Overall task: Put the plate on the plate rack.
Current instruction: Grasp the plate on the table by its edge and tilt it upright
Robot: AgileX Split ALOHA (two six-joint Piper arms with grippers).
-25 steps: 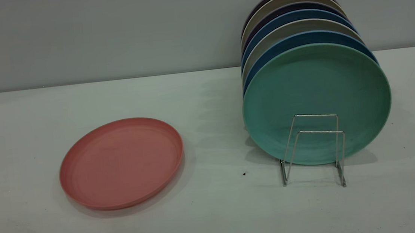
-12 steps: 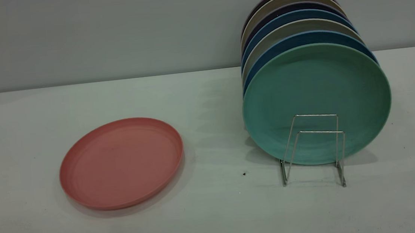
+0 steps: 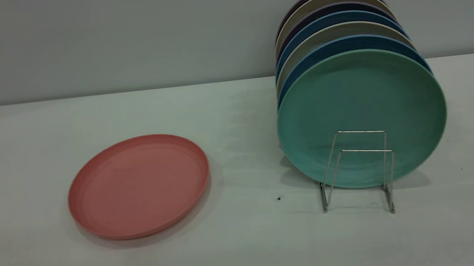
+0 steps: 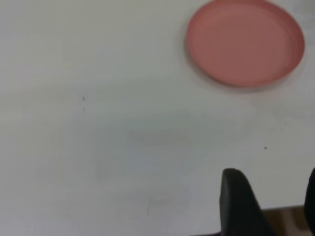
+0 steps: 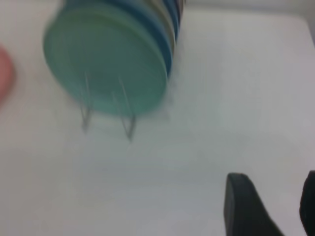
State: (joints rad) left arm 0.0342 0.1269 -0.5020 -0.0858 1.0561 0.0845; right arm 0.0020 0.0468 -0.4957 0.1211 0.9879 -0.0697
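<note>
Meanwhile, left gripper (image 4: 268, 196): fingers spread, above bare table (image 3: 246, 243), well short of the plate (image 3: 138, 186)
Right gripper (image 5: 268, 201): spread, well short of the plate rack (image 3: 358, 169)

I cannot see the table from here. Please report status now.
Left pincer and right pincer open, both empty. Plate flat on table, untouched. Plate rack front slots free before mint-green plate.

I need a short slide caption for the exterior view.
Pink plate lies flat on table, left of wire rack holding upright plates.
</note>
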